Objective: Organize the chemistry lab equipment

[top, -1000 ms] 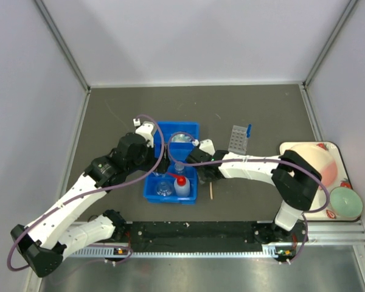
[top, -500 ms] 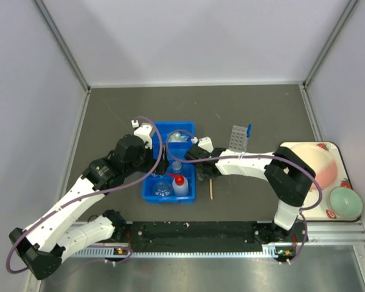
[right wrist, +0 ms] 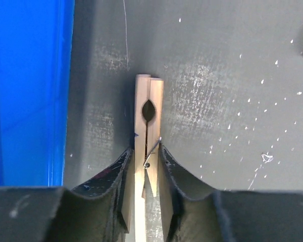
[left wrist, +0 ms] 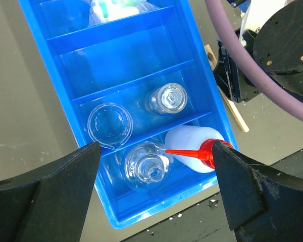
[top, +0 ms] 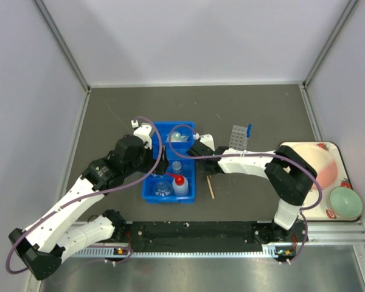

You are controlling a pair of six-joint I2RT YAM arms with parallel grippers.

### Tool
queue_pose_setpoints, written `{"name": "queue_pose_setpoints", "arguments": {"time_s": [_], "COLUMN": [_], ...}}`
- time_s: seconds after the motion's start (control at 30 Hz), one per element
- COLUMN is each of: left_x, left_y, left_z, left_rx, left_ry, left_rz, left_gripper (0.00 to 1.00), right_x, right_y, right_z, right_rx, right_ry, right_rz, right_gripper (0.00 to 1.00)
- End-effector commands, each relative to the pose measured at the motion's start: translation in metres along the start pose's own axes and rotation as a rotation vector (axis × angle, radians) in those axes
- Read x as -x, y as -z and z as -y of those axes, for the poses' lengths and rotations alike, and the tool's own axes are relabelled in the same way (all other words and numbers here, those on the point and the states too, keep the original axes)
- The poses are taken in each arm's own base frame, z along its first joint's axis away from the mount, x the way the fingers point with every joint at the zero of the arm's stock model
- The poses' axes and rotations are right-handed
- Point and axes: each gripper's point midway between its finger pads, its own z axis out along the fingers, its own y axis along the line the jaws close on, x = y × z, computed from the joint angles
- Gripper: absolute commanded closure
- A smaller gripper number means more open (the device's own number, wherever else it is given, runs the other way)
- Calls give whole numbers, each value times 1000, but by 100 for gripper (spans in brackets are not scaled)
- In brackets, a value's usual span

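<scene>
A wooden clamp [right wrist: 148, 131] lies on the dark table just right of the blue bin; from above it shows as a thin stick [top: 210, 187]. My right gripper [right wrist: 144, 161] is shut on it, both pads pressing its sides near the spring. My left gripper [left wrist: 154, 181] hangs open above the bin's near end, touching nothing. Below it stand a clear flask [left wrist: 146, 169] and a white squeeze bottle [left wrist: 192, 150] with a red nozzle. One compartment further hold a beaker [left wrist: 109, 123] and a second flask [left wrist: 166, 98]. A clear tube rack [top: 238, 139] with a blue-capped tube [top: 249, 129] stands behind the right arm.
The blue divided bin [top: 170, 197] sits mid-table between the two arms. A strawberry-patterned tray [top: 328, 159] with a pale green bowl [top: 345, 202] lies at the right edge. Grey walls close in the table on three sides.
The right jaws have closed in onto the wooden clamp, and the right wrist has shifted slightly toward the back. The left arm stays open over the bin.
</scene>
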Motion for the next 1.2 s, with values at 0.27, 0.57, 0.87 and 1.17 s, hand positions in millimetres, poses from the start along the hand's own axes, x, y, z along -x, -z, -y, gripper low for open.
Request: {"name": "queue_pose_setpoints", "arguments": {"time_s": [0.27,0.57,0.87,1.17], "left_x": [10,14,15,11], "left_y": [15,28,32,34], "left_z": [-1,3,9,13], "left_rx": [-11,-49,-90,-129], "left_ry": [-15,-16,-31,-29], "left_rz": [60,94,110,123], "left_gripper": [3,2,2,2], "right_x": [-14,61,124,149], "right_y": [1,83,141,142], "right_z": [35,45,4,-51], "right_rx": [-84,-8,227,454], "right_ry": [33,117,356,704], "right_rz": [-30,136,255,294], "right_gripper": [100,100,100,100]}}
